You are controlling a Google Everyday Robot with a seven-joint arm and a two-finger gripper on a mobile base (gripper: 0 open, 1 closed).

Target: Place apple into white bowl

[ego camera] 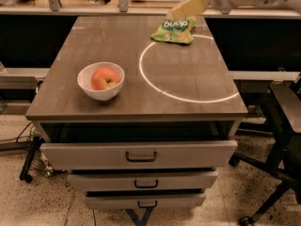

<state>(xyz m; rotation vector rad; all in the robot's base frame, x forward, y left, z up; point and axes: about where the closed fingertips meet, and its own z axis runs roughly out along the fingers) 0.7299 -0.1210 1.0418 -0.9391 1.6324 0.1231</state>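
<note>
The red-orange apple (104,78) lies inside the white bowl (100,91), which stands on the left front part of the wooden table top (103,36). My gripper (189,6) is raised near the top of the view, over the table's far right part, far from the bowl. It holds nothing. The arm runs off the top right corner.
A green snack bag (175,30) lies at the table's far edge, just below the gripper. A bright ring of light (188,69) marks the right half of the top. Drawers (140,155) are below the top. A dark chair (282,140) stands at the right.
</note>
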